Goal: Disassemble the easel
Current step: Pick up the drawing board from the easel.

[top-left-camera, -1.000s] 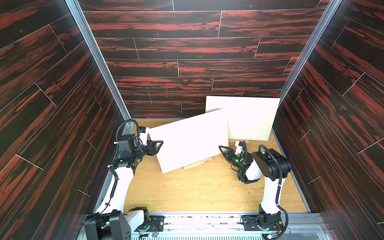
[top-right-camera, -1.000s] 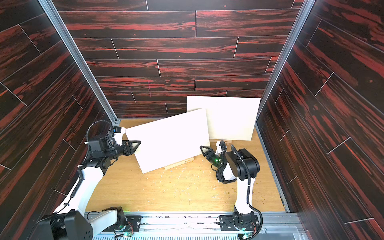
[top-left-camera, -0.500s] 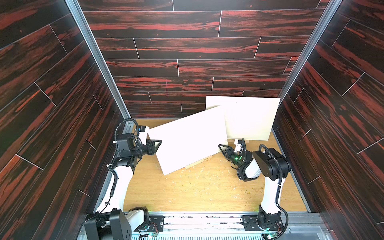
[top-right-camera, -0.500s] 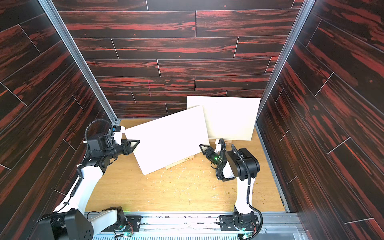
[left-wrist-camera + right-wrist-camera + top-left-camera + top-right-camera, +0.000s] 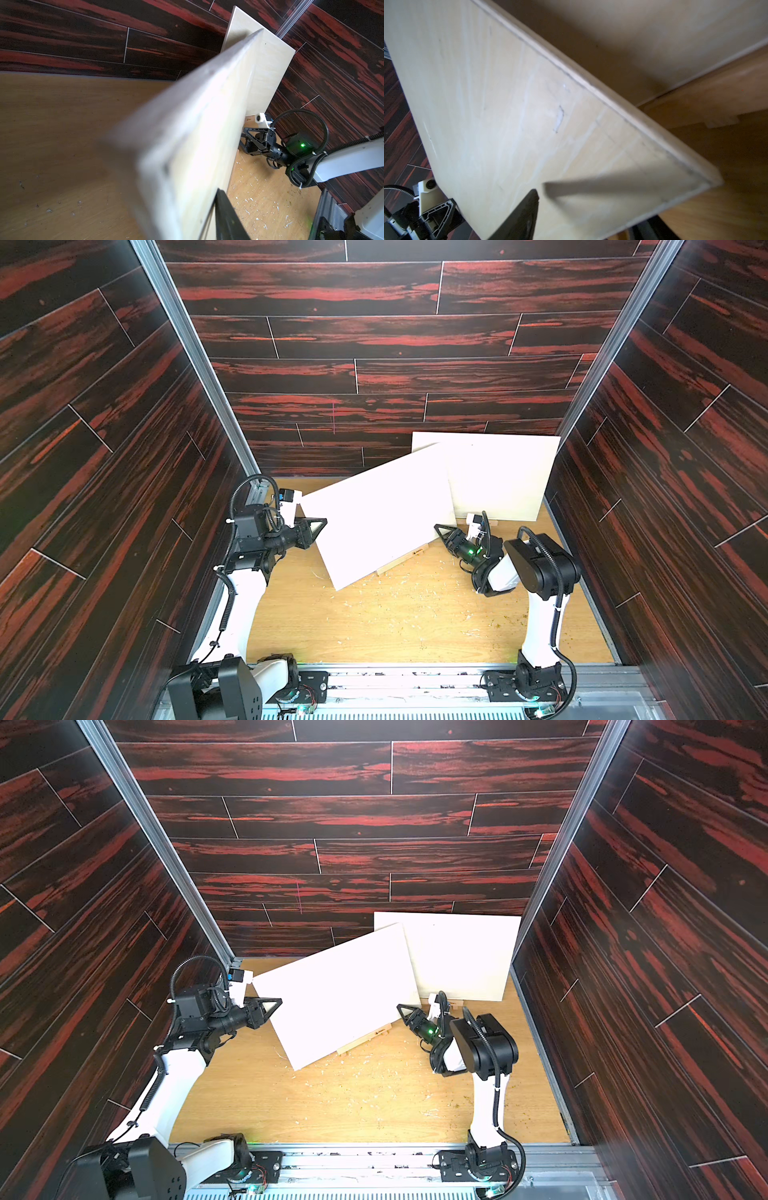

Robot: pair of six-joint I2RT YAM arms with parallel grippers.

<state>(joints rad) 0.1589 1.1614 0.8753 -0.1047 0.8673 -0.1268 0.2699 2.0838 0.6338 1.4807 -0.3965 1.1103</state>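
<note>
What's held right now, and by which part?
Front board: the left tool straddles its left edge and the right tool its lower right corner. Whether either is clamped on it cannot be told.

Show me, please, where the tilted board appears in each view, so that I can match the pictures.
Top view: tilted board at centre, in front of the rear board.
Top view: tilted board slightly left of centre.
Left wrist: tilted board seen nearly edge-on, running away from the camera.
Right wrist: tilted board, its face filling most of the picture.
Shared landmark: the rear board, behind it in every view.
</note>
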